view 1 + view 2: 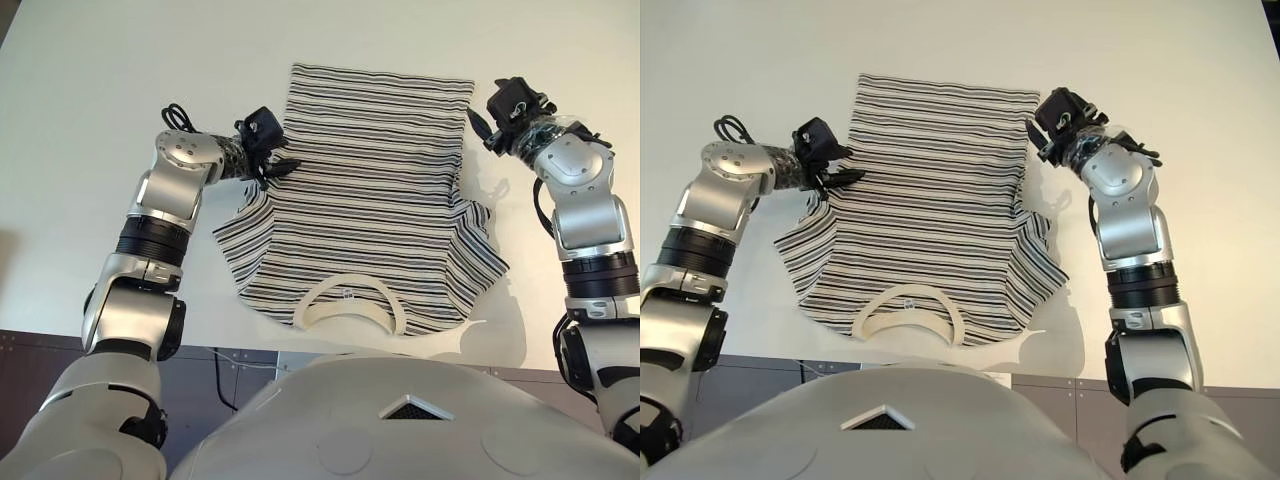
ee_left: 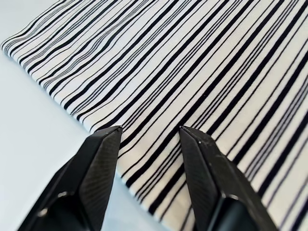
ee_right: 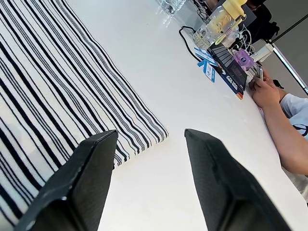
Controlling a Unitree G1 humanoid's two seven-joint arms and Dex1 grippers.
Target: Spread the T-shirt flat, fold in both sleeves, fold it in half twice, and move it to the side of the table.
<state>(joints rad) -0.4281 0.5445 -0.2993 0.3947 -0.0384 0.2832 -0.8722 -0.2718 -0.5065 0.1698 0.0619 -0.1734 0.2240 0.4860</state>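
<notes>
**Head views.**
- T-shirt (image 1: 365,200): striped, lying mostly flat mid-bench (image 1: 90,80). Collar (image 1: 350,312) nearest the robot, hem farthest. Sleeves look bunched at both sides, not cleanly folded in.
- Left claw (image 1: 282,168): at the shirt's left edge.
- Right claw (image 1: 485,125): just off the far right hem corner.

**Left wrist view.** Left claw (image 2: 149,132): fingers parted, straddling the shirt's edge, gripping nothing.

**Right wrist view.** Right claw (image 3: 151,134): spread wide beside the hem corner, empty.

**Status, as judged.** Spreading nearly done; sleeve folds, both halvings and the move aside remain.
</notes>
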